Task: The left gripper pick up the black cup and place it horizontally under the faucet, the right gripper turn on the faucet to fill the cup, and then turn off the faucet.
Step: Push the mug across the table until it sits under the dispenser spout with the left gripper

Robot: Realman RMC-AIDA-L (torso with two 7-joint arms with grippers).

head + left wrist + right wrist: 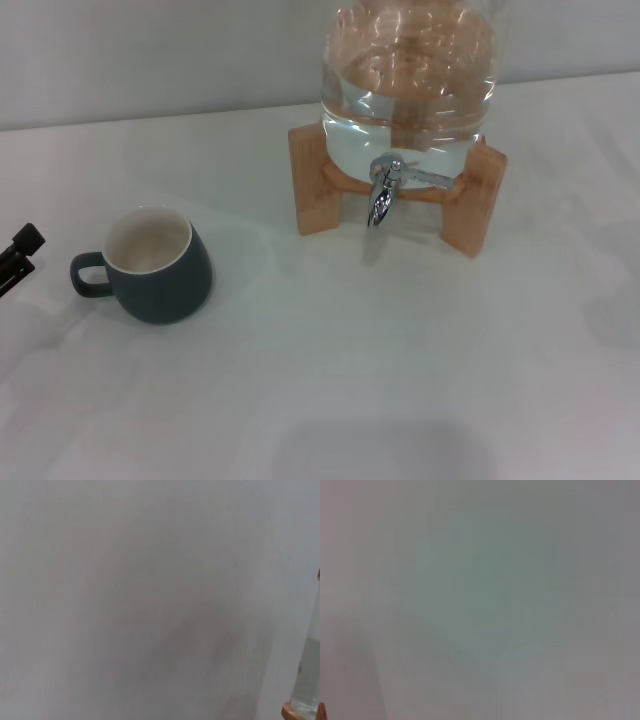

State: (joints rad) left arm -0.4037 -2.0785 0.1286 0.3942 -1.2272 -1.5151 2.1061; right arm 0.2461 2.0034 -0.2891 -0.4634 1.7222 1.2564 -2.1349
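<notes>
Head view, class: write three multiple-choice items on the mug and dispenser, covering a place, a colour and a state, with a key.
1. Where does the squat dark blue-grey mug stand?
A. under the spout
B. on the table, left of the wooden stand
C. on the jar

2. The mug's inside is:
A. cream-white
B. red
C. green

3. The shiny chrome faucet is:
A. pouring
B. missing
C. not running

Key: B, it stands apart from the stand; A, the pale inner wall shows; C, no stream falls from the spout. The left tool sits at the frame edge.
</notes>
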